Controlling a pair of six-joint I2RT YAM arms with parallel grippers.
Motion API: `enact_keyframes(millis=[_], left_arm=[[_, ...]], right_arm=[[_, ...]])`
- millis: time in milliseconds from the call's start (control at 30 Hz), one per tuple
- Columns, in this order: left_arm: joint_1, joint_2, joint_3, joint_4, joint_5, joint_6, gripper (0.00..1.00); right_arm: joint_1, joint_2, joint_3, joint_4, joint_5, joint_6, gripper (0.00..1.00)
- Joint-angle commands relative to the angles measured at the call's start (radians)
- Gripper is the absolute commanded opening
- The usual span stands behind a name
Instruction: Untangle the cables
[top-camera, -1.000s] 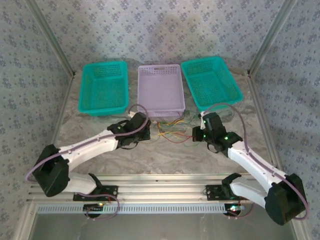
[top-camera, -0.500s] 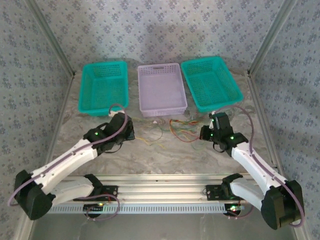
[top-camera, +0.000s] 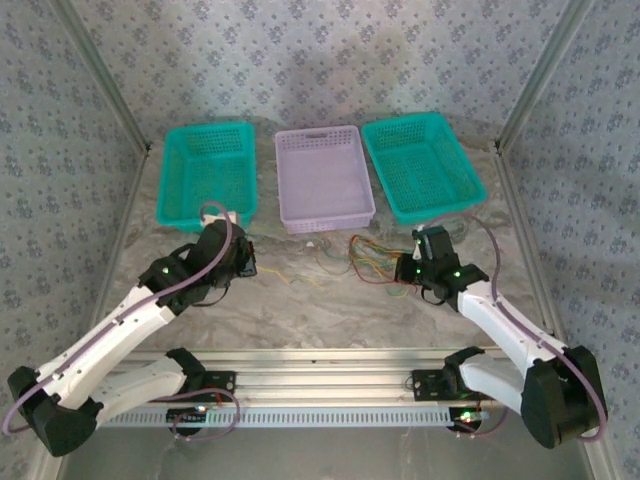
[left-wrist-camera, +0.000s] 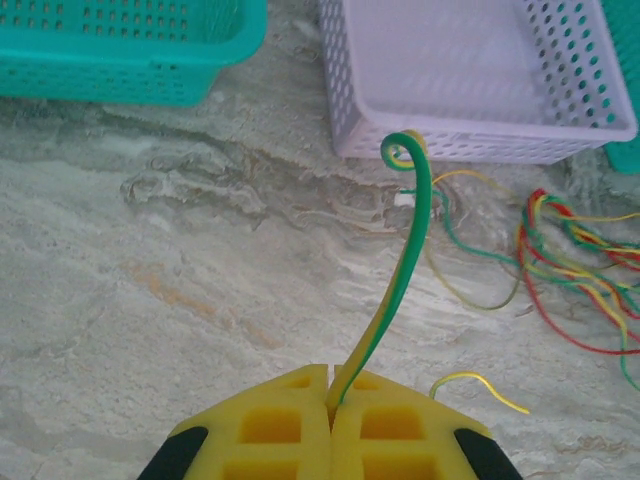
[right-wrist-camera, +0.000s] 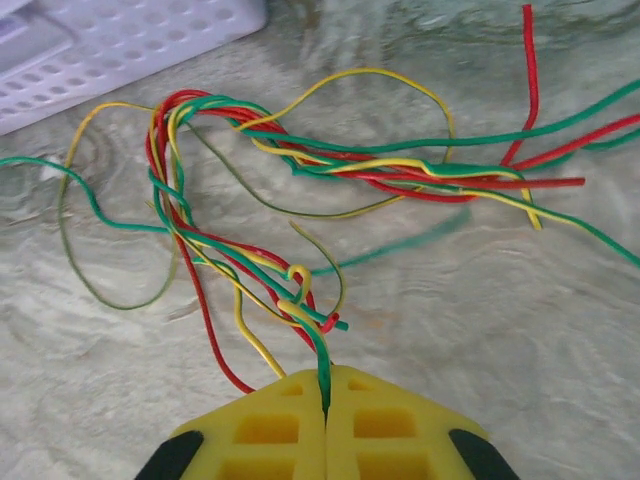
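Note:
A tangle of thin yellow, dark green and red cables (top-camera: 367, 259) lies on the table in front of the lilac basket, right of centre. My left gripper (left-wrist-camera: 330, 388) is shut on one yellow-and-green cable (left-wrist-camera: 398, 255) that curves up and away to a curled end near the lilac basket. From above, that left gripper (top-camera: 247, 256) sits left of the bundle. My right gripper (right-wrist-camera: 326, 392) is shut on a green and yellow strand of the cable tangle (right-wrist-camera: 300, 200), which fans out ahead of it. Seen from the top camera, the right gripper (top-camera: 404, 268) is at the bundle's right edge.
Three baskets stand at the back: a teal basket (top-camera: 208, 176) on the left, a lilac basket (top-camera: 322, 178) in the middle, another teal basket (top-camera: 422, 165) on the right. Bare marbled table lies between the arms and toward the front rail (top-camera: 330, 358).
My left arm has pulled away to the left with its cable, drawing it out of the bundle. The right gripper barely moved, and the tangle now sits closer to it.

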Motion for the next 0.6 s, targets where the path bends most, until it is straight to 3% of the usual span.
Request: enact_keyframes(millis=[0, 200, 367, 567], left_arm=[[0.004, 0.004, 0.037, -0.021, 0.002, 0.042, 0.00], [0.004, 0.051, 0.022, 0.080, 0.067, 0.020, 0.00], [0.004, 0.055, 0.075, 0.089, 0.071, 0.045, 0.00], [0.004, 0.064, 0.179, -0.019, 0.006, 0.105, 0.00]], right_arm=[[0.050, -0.008, 0.010, 0.048, -0.083, -0.038, 0.20], [0.136, -0.034, 0.035, 0.048, -0.083, -0.057, 0.46], [0.151, -0.065, 0.050, 0.025, -0.075, -0.080, 0.68], [0.157, -0.159, 0.036, 0.031, -0.012, -0.084, 0.81]])
